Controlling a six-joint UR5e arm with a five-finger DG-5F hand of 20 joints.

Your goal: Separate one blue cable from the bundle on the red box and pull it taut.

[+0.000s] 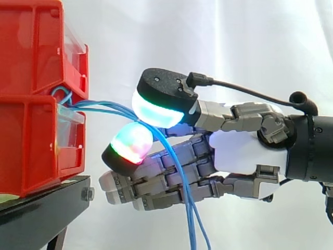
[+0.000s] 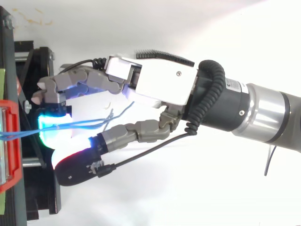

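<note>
Several thin blue cables (image 1: 104, 107) come out of the gap between the two stacked red bins (image 1: 31, 146) at the left. They run right, pass between two glowing pads, then hang down past the fingers. My hand (image 1: 239, 151) reaches in from the right. Its cyan-green thumb pad (image 1: 156, 112) sits above, and a red-green finger pad (image 1: 132, 143) sits below, pinching the cables between them. The other fingers lie curled lower down. In the top view the cables (image 2: 84, 124) stretch from the red bin (image 2: 11, 141) to the hand (image 2: 160, 82), their loose ends curling near the palm.
The bins stand on a black stand (image 1: 41, 203) whose edge lies just left of the lower fingers. A white curtain is behind. In the top view the stand (image 2: 42, 197) runs along the left edge.
</note>
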